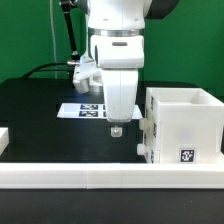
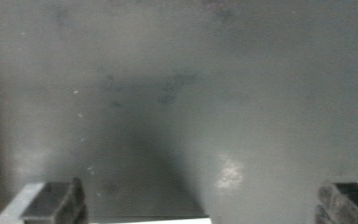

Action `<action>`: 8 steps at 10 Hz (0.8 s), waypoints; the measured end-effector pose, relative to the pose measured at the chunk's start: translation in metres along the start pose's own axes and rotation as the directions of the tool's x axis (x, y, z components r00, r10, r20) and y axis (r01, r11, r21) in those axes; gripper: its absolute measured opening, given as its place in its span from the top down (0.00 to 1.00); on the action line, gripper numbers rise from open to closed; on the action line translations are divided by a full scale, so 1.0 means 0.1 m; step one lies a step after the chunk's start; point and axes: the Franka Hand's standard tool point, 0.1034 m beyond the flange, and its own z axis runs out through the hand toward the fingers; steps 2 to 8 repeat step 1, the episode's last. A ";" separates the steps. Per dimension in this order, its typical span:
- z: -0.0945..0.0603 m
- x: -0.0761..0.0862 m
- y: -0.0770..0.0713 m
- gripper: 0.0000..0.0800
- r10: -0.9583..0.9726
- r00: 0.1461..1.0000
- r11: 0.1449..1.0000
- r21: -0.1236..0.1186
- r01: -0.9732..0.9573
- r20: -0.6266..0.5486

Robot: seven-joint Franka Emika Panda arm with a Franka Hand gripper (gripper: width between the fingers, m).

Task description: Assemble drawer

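The drawer's white cube-like shell (image 1: pixel 183 126) stands on the black table at the exterior view's right, open side up, with a black-and-white tag on its front face. My gripper (image 1: pixel 116 130) hangs just to the shell's left, a little above the table, with nothing between its fingers. In the wrist view my two fingertips (image 2: pixel 46 203) stand wide apart over bare dark table; the gripper (image 2: pixel 197 205) is open and empty. The two small trays are not clearly in view.
The marker board (image 1: pixel 82 109) lies flat on the table behind my gripper. A long white border rail (image 1: pixel 100 178) runs along the table's front edge, and another white rail end (image 1: pixel 4 139) shows at the left. Black cables hang behind the arm.
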 end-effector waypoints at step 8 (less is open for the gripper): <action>0.00 0.00 0.00 0.19 0.000 1.000 1.000 0.000 0.000 0.000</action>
